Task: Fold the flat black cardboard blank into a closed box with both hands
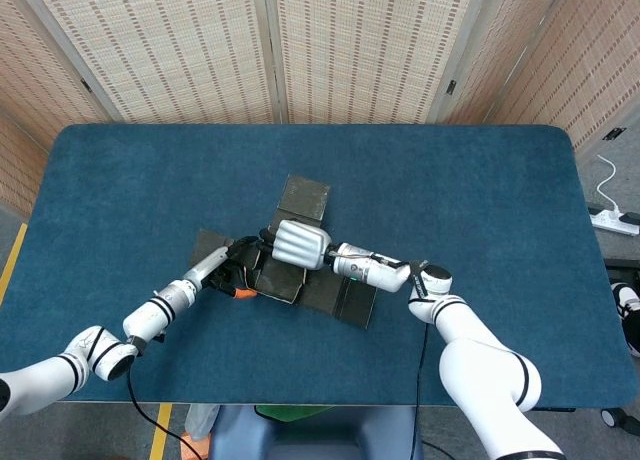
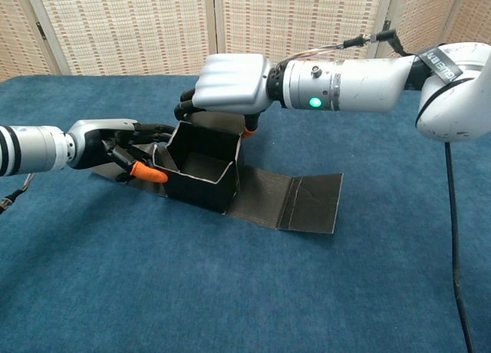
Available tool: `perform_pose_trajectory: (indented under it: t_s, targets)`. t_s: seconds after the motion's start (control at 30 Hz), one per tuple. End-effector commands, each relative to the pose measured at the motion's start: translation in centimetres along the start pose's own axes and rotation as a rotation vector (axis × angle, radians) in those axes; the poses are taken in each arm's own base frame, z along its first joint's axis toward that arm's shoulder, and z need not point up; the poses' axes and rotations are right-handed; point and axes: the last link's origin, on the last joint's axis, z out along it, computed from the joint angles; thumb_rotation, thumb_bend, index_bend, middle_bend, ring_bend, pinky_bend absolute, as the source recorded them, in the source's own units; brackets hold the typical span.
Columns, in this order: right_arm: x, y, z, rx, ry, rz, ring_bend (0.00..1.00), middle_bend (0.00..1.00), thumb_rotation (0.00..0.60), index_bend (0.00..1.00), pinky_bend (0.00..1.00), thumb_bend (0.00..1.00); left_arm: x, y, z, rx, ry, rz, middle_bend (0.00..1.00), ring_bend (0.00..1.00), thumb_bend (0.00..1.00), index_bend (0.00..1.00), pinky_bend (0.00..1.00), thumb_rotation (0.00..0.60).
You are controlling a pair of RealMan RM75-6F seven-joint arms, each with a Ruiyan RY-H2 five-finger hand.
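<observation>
The black cardboard box blank (image 2: 201, 169) sits half folded near the middle of the blue cloth counter (image 2: 230, 291), walls up, one long flap lying flat. The left robot hand (image 2: 126, 150) grips the left wall. The right robot hand (image 2: 230, 84) curls over the back wall (how tightly is hidden). Pushing too hard could make the walls flop open.
</observation>
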Motion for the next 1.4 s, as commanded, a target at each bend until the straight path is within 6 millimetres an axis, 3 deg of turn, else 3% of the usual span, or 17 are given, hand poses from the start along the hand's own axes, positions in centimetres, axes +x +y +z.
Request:
perform_pose_trajectory:
  t_s: [0.03, 0.47, 0.97, 1.03, 1.07, 1.17, 1.27, 1.4]
  targets:
    - [-0.3, 0.1, -0.1, -0.004, -0.011, -0.011, 0.79, 0.52, 0.6, 0.48, 1.0, 0.37, -0.1, -0.4, 0.4, -0.004, -0.019, -0.008, 0.03, 0.53, 0.23, 0.08, 0.82, 0.6]
    - [-0.7, 0.6, 0.0, -0.016, -0.038, -0.072, 0.79, 0.51, 0.6, 0.48, 1.0, 0.37, -0.6, -0.2, 1.8, -0.057, -0.05, -0.106, 0.04, 0.53, 0.24, 0.08, 0.81, 0.6]
    - [-1.0, 0.7, -0.4, -0.046, -0.043, -0.092, 0.79, 0.47, 0.6, 0.48, 1.0, 0.37, -2.0, 0.0, 3.6, -0.081, -0.036, -0.169, 0.24, 0.57, 0.23, 0.27, 0.8, 0.6]
    - [-1.2, 0.8, -0.4, -0.051, -0.054, -0.099, 0.79, 0.4, 0.6, 0.39, 1.0, 0.37, -2.0, 0.0, 3.7, -0.08, -0.029, -0.172, 0.26, 0.57, 0.23, 0.28, 0.8, 0.6]
    - [-1.3, 0.8, -0.5, -0.059, -0.063, -0.099, 0.78, 0.32, 0.6, 0.26, 1.0, 0.37, -1.9, 0.1, 3.7, -0.079, -0.024, -0.167, 0.27, 0.58, 0.23, 0.28, 0.8, 0.6]
    - [-1.4, 0.8, -0.6, -0.075, -0.074, -0.08, 0.74, 0.1, 0.6, 0.01, 1.0, 0.35, -1.6, 0.1, 3.6, -0.079, -0.014, -0.153, 0.28, 0.58, 0.23, 0.29, 0.8, 0.6]
    - [-1.6, 0.8, -0.7, -0.092, -0.09, -0.064, 0.7, 0.01, 0.6, 0.0, 1.0, 0.29, -1.3, 0.2, 3.3, -0.081, -0.007, -0.147, 0.28, 0.58, 0.23, 0.29, 0.8, 0.6]
    - [-1.3, 0.8, -1.1, -0.107, -0.086, -0.037, 0.66, 0.0, 0.6, 0.0, 1.0, 0.27, -0.9, 0.2, 2.9, -0.081, 0.001, -0.145, 0.28, 0.58, 0.23, 0.29, 0.8, 0.6]
